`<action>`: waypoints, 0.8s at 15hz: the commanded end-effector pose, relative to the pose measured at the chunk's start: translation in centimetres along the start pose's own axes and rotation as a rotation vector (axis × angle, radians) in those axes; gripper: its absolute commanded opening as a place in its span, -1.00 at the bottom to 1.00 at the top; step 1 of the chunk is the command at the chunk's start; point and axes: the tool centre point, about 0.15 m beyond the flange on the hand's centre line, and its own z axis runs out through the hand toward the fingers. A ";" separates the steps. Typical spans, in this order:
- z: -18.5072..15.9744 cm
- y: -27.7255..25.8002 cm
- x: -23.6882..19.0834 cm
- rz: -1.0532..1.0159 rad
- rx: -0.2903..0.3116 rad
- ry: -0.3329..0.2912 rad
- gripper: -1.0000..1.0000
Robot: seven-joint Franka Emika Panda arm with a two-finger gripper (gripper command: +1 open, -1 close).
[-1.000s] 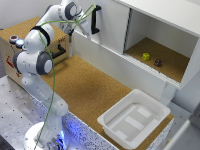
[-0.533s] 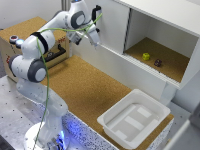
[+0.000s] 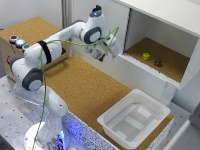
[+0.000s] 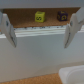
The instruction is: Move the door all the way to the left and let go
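Observation:
The door (image 3: 116,21) is a flat white panel that covers the half of the cabinet on the exterior view's left. I cannot make out its black handle. My gripper (image 3: 112,51) hangs in front of the cabinet's lower front, just below the door's right edge. It is open and holds nothing. In the wrist view the gripper (image 4: 40,44) has both fingers (image 4: 9,31) spread wide, touching nothing. Between them I see the open compartment with a yellow cube (image 4: 39,16) and a dark cube (image 4: 62,16).
The white cabinet frame (image 3: 165,15) stands along the back, its open compartment holding the yellow cube (image 3: 146,56) and dark cube (image 3: 158,63). A white plastic bin (image 3: 134,120) sits on the cork tabletop (image 3: 85,85). A button box (image 3: 17,42) stands at the exterior view's left.
The gripper has moved toward the exterior view's right, from beside the door's lower left part to the cabinet's lower front edge. The door has not visibly moved.

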 end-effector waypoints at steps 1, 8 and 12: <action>1.9 4.4 1.6 0.055 0.026 0.014 1.00; 7.1 10.5 5.3 0.158 0.068 -0.029 1.00; 9.6 14.9 9.3 0.098 0.113 -0.033 1.00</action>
